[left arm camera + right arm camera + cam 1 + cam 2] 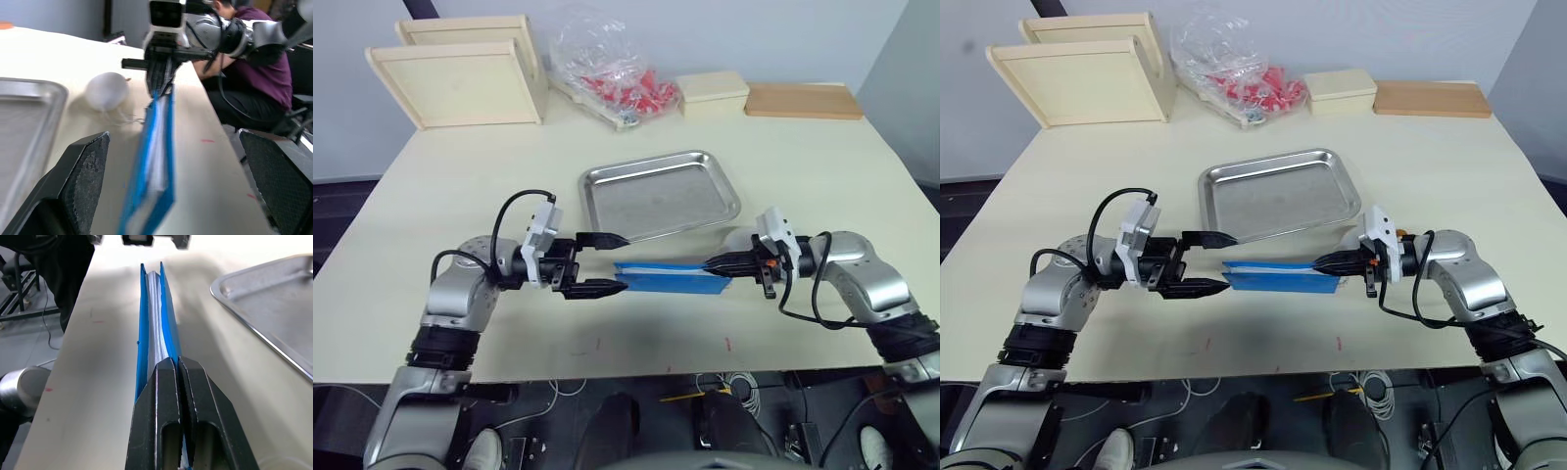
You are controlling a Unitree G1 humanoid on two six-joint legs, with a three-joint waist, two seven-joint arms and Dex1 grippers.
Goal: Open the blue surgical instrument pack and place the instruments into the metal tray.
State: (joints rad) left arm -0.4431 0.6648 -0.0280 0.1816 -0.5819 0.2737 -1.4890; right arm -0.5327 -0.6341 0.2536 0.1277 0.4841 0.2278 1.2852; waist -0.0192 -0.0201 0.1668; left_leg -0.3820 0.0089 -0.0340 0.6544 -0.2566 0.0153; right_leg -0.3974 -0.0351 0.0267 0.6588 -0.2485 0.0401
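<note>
Desk: pale cream top carrying everything listed below.

Wooden trays: two pale, shallow boxes propped at the far left corner of the desk, one behind the other.

Metal tray: shallow stainless rectangle with rounded corners, near the middle of the desk, just beyond the pack; nothing lies in it.

Blue surgical instrument pack: flat blue pouch held in the air, long edge down, between the two grippers, near the front of the desk. The right wrist view shows two blue covers close together with a pale grey lining between them. Instruments cannot be made out.

Clear bag: crinkled plastic holding red items, at the far edge, centre.

Wooden board: flat brown slab at the far right corner, with a cream box beside it.

Right gripper: fingers clenched on the right end of the pack, pinching only its far cover.

Left gripper: fingers spread wide, one each side of the pack's left end, not touching it.

White rounded object: lies on the desk near the right gripper; what it is cannot be told.
</note>
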